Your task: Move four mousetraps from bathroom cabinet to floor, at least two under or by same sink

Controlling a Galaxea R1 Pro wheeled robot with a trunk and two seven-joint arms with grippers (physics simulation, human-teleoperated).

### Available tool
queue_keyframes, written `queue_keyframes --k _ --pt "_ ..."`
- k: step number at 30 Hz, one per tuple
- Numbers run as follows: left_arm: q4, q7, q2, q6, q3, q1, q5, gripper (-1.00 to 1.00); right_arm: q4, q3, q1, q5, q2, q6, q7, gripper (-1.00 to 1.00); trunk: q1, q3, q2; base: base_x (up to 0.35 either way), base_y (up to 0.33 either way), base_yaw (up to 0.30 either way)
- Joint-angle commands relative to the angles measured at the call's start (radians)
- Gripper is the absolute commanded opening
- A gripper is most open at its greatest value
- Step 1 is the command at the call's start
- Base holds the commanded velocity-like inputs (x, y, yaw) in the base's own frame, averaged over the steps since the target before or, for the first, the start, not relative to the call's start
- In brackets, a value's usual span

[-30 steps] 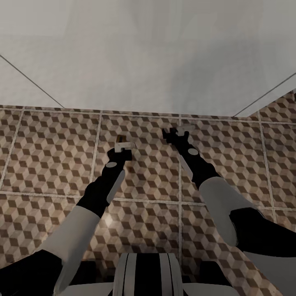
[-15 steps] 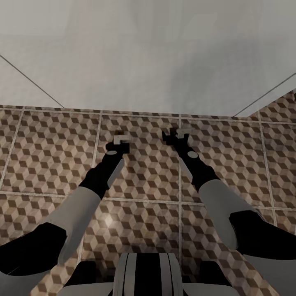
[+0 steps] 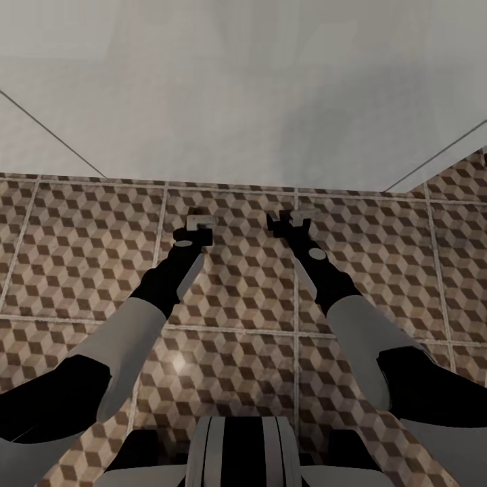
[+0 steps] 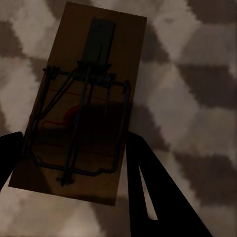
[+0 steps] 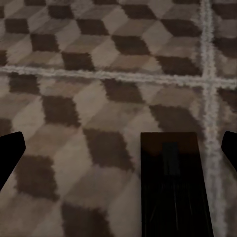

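Head view: both arms are stretched low over the floor [image 3: 230,291], left pincer [image 3: 197,226] and right pincer [image 3: 292,220] near the wall.

Left wrist view: a mousetrap [image 4: 81,101] is seen flat on the tiles between parted fingers [image 4: 148,197].

Right wrist view: another trap [image 5: 173,187] is seen lying between widely parted fingers [image 5: 10,153].

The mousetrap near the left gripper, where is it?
In the left wrist view the mousetrap lies flat on the bathroom floor, between the two dark fingers of the left gripper.
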Motion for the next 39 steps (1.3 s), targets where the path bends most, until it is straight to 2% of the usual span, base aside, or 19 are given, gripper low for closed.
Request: queue_keyframes --k 1,29,39 --pt "-0.001 0.01 0.001 0.004 -0.005 -0.001 0.007 -1.0 0.001 0.0 0.0 -0.002 0.0 -0.003 0.002 1.0 0.0 0.0 0.0 0.0 0.0 0.0" --pt "-0.011 0.009 -0.005 -0.009 -0.005 -0.001 0.006 -1.0 0.004 0.001 0.0 -0.003 0.0 -0.003 0.002 1.0 0.0 0.0 0.0 0.0 0.0 0.0" --pt "-0.011 0.009 -0.005 -0.152 -0.007 -0.001 0.003 -1.0 0.009 0.001 0.0 -0.004 0.0 -0.004 0.004 1.0 0.0 0.0 0.0 0.0 0.0 0.0"
